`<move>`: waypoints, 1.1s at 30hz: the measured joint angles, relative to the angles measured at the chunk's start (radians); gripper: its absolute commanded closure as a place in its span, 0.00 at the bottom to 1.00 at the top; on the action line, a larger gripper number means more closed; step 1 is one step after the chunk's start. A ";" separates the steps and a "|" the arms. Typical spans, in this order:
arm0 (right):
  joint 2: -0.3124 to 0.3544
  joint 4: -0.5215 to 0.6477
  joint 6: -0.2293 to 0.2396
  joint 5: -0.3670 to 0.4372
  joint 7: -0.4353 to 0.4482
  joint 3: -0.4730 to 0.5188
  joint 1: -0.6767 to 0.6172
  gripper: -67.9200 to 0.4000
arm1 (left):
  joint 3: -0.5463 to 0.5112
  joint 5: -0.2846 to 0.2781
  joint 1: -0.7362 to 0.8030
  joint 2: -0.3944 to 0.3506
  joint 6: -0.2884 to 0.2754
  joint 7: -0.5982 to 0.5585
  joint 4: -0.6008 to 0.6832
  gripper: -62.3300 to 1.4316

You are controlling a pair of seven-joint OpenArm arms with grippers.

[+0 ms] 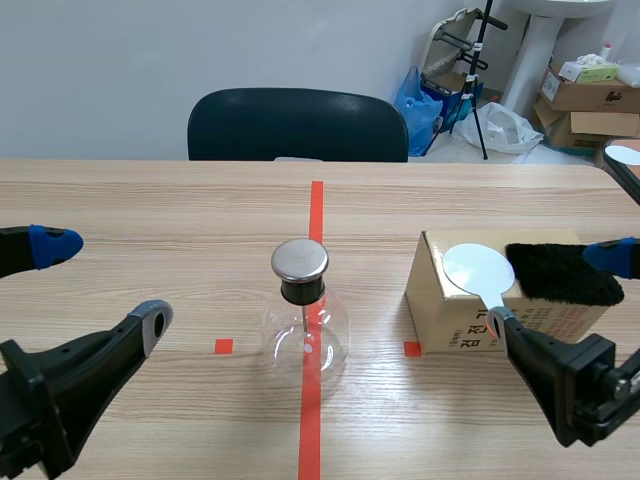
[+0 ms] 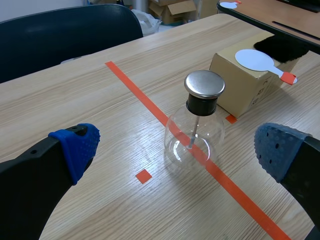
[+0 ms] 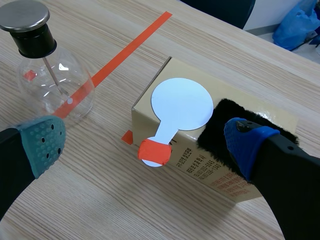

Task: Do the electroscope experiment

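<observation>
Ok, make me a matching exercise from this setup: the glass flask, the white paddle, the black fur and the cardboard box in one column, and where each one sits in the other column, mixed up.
1. glass flask
2. white paddle
3. black fur
4. cardboard box

A. on the box top, taped handle poking past the edge
B. on the table, on the right arm's side of the flask
C. upright on the long orange-red tape line
D. on the box top, beside the paddle's disc

Pairs: 1-C, 2-A, 3-D, 4-B.
</observation>
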 measured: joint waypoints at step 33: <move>0.000 0.000 -0.001 -0.147 0.045 0.000 -0.016 0.00 | 0.000 0.000 -0.002 0.002 0.001 0.000 0.000 0.00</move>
